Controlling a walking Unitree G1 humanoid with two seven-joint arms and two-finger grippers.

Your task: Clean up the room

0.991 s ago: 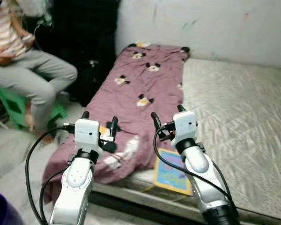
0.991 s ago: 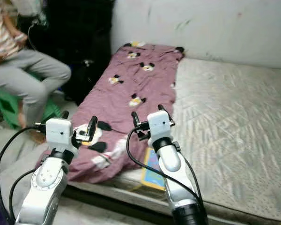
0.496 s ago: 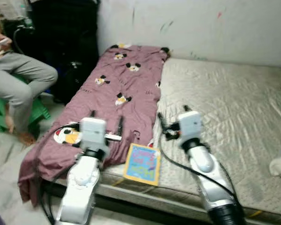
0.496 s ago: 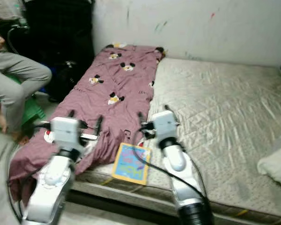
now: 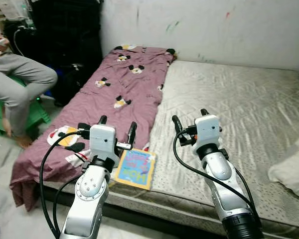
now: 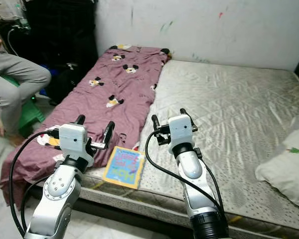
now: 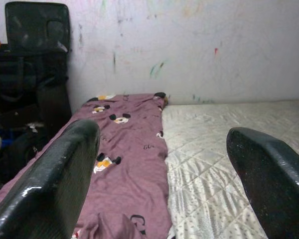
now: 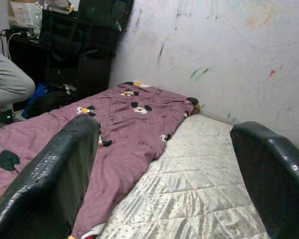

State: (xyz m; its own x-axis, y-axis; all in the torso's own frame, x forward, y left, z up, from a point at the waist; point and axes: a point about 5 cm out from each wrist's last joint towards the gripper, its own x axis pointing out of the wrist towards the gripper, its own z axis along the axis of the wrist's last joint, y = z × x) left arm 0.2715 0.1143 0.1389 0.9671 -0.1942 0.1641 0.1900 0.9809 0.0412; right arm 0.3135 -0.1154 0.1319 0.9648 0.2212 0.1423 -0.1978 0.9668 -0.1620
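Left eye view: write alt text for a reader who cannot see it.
Two silver robot arms reach over a bed, left gripper and right gripper both open and empty. A colourful book lies at the mattress edge beside a maroon cartoon-print blanket; a white pillow sits at right. A seated person's leg shows at left.

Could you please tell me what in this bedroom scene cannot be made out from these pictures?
- Book: the title is too small to read.
- Pillow: cut off by the right edge of both eye views.
- Person: cut off by the left and top edges; head not visible.
- Blanket: its near end hangs over the mattress edge, out of sight.
- Right gripper: open, holding nothing.
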